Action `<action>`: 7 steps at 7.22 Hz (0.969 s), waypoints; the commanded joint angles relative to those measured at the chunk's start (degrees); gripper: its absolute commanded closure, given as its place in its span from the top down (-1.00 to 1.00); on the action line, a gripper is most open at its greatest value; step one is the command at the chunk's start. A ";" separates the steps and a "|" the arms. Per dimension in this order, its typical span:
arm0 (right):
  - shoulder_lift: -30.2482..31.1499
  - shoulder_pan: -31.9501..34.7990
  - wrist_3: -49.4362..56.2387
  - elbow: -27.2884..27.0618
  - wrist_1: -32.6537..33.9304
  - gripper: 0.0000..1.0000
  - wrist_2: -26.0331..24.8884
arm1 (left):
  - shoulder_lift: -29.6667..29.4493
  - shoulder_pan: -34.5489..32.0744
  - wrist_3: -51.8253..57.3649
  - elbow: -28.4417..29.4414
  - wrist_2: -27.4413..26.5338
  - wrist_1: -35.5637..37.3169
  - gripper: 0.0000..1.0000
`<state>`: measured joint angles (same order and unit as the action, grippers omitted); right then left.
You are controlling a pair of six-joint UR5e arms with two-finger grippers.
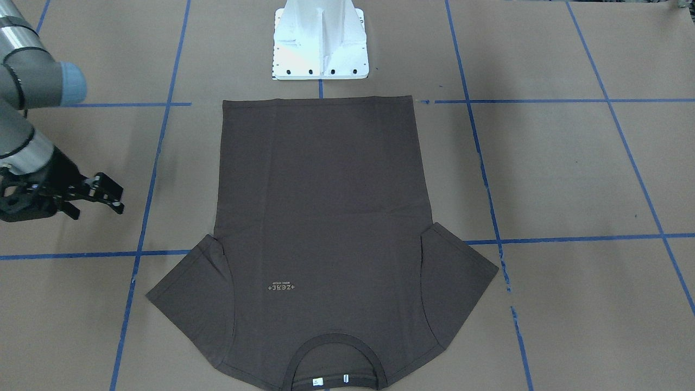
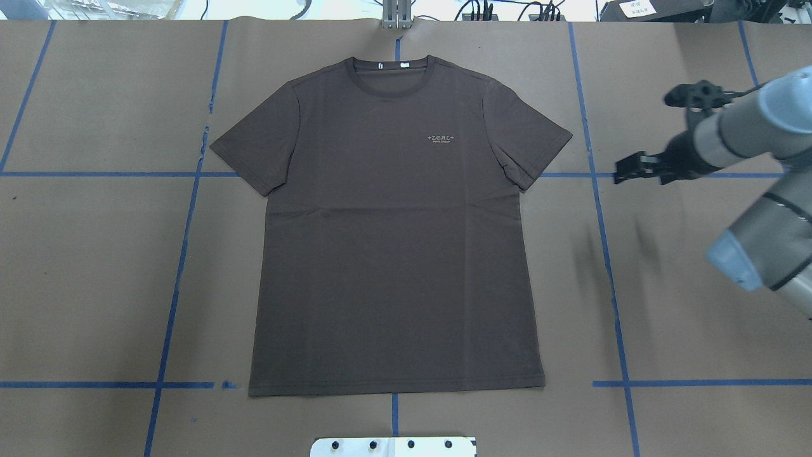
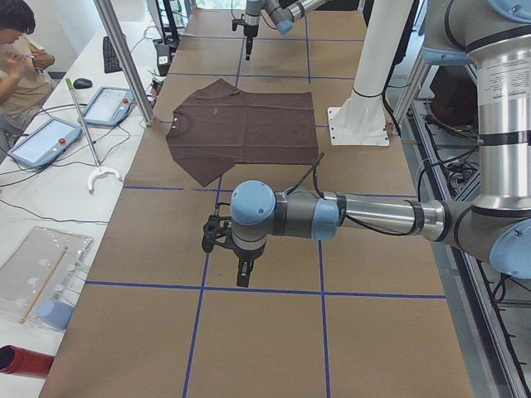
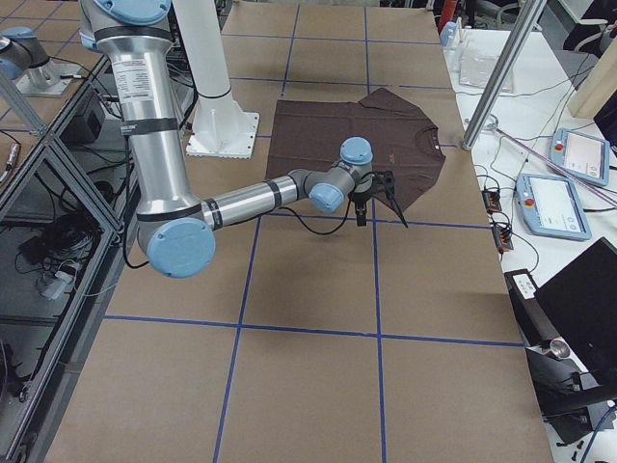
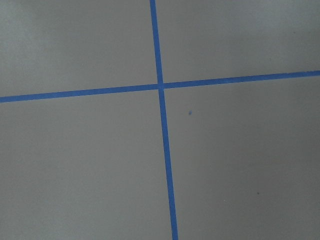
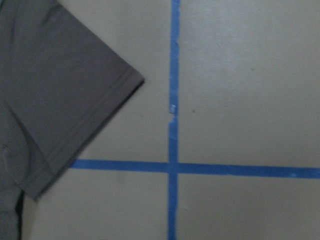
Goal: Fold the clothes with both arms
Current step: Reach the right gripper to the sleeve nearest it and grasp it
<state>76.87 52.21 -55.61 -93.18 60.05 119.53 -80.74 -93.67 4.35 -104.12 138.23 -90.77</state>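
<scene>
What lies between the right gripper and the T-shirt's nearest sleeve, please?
Only bare brown table paper, crossed by a blue tape line, separates the right gripper from the sleeve, as the overhead view shows.

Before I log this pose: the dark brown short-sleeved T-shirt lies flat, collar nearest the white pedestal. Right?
No. The dark brown short-sleeved T-shirt lies flat, but its hem, not its collar, is nearest the white pedestal; the overhead exterior view shows it.

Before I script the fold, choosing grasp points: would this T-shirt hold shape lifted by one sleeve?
Probably not: the T-shirt lies flat with soft creases, so it should drape limply. Pushed, it would likely bunch on the matte paper table.
</scene>
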 commanded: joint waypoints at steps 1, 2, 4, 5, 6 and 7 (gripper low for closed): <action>-10.99 -2.20 -8.16 7.80 -0.90 1.00 -5.68 | 0.84 0.06 0.04 -0.11 2.29 -0.81 1.00; -15.13 -2.98 -11.24 13.84 -4.30 0.99 -8.15 | 0.84 0.07 0.04 -0.90 2.39 -0.90 1.00; -16.40 -2.82 -11.45 23.37 -11.70 0.86 -10.88 | 0.84 0.07 0.31 -0.99 2.30 -0.90 1.00; -16.49 -2.81 -11.54 23.40 -11.54 0.83 -11.77 | 0.84 0.07 0.40 -1.17 2.39 -0.90 1.00; -16.40 -2.81 -11.54 23.57 -11.54 0.80 -11.87 | 0.84 0.07 0.48 -1.08 2.30 -0.90 1.00; -16.40 -2.81 -11.45 24.44 -11.54 0.63 -11.95 | 1.02 0.07 0.48 -1.00 2.39 -0.90 1.00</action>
<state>60.50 49.39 -67.09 -69.69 48.65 107.89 -79.84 -93.60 4.78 -105.18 140.57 -91.67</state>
